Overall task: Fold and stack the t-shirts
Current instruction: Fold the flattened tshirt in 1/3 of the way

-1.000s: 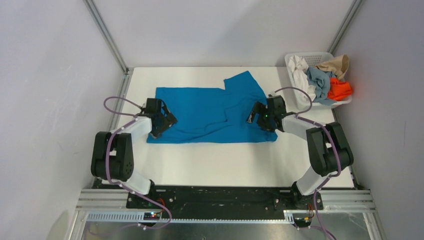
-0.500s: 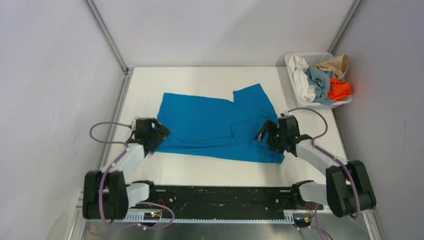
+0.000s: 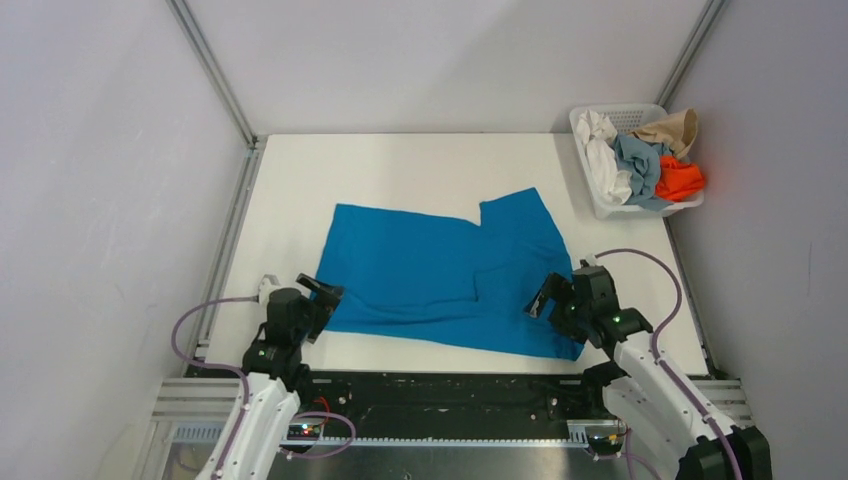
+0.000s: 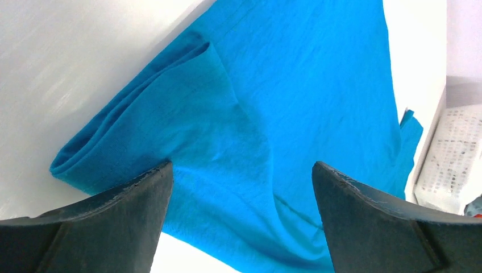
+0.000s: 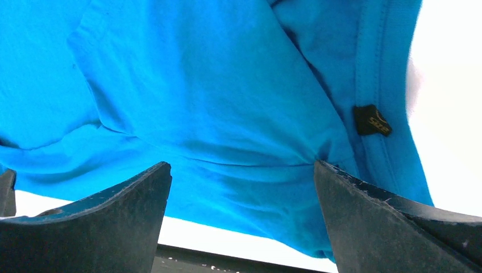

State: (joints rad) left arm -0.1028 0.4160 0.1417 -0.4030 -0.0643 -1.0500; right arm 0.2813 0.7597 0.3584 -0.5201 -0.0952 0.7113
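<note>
The large cerulean blue t-shirt (image 3: 445,270) lies folded and mostly flat near the table's front edge, with one sleeve part sticking out at the back right. My left gripper (image 3: 318,298) is open over its near left corner (image 4: 113,148), with cloth showing between the fingers. My right gripper (image 3: 548,298) is open over the near right edge, next to the collar with its black label (image 5: 372,120). White (image 3: 600,150), grey-blue (image 3: 640,160), tan (image 3: 675,128) and orange (image 3: 680,180) shirts are heaped in the basket.
The white lattice basket (image 3: 625,112) stands at the table's back right corner. Metal frame posts rise at both back corners. The black base rail (image 3: 450,395) runs just beyond the table's front edge, close to the shirt's near hem.
Both arms have pulled back toward the near edge. The blue shirt has slid with them, from the middle of the table to near its front edge.
</note>
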